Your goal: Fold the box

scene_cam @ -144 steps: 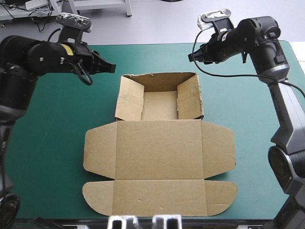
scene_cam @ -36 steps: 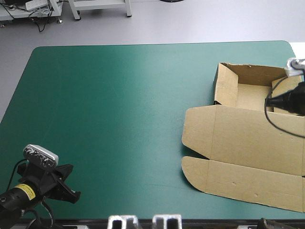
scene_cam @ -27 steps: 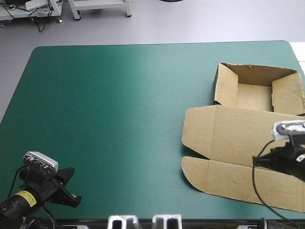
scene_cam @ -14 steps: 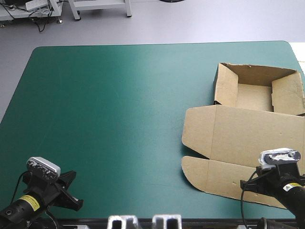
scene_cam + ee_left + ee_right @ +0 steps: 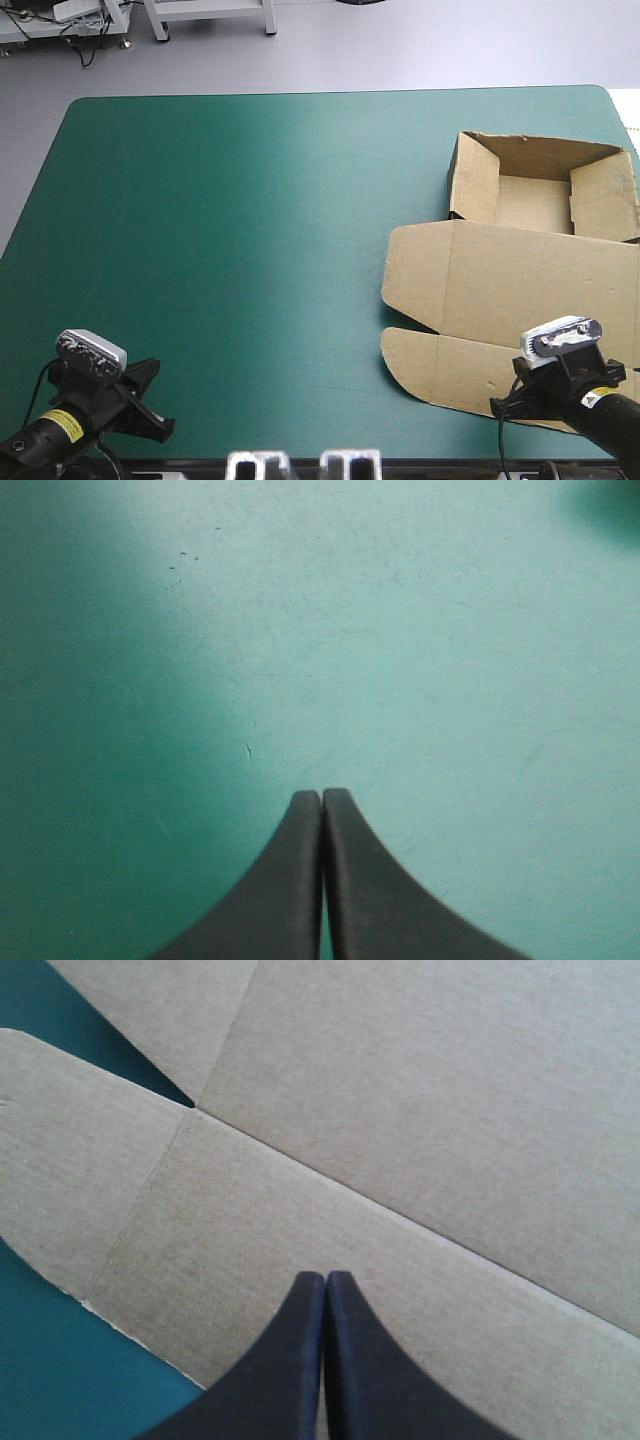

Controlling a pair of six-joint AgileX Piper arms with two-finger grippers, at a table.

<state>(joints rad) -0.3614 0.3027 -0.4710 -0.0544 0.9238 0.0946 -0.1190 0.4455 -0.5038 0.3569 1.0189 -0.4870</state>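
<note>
Right tool (image 5: 323, 1276) edged leftward, closed empty | over box (image 5: 520, 290) front flap | left tool (image 5: 321, 794) closed too, well apart

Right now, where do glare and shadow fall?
High view: pale sheen on the teal-green cover toward its far edge. Left wrist view: bright cover ahead of the left gripper, shadow beside it. Right wrist view: the box evenly lit.

There is one brown box (image 5: 520, 270) on one desk (image 5: 250, 220) with a teal-green cover. There are two end effectors: the right end effector (image 5: 325, 1278) over the flat lid part of the box, and the left end effector (image 5: 321, 798) well apart from the box. Each has two black fingers (image 5: 290, 880), four in all.
</note>
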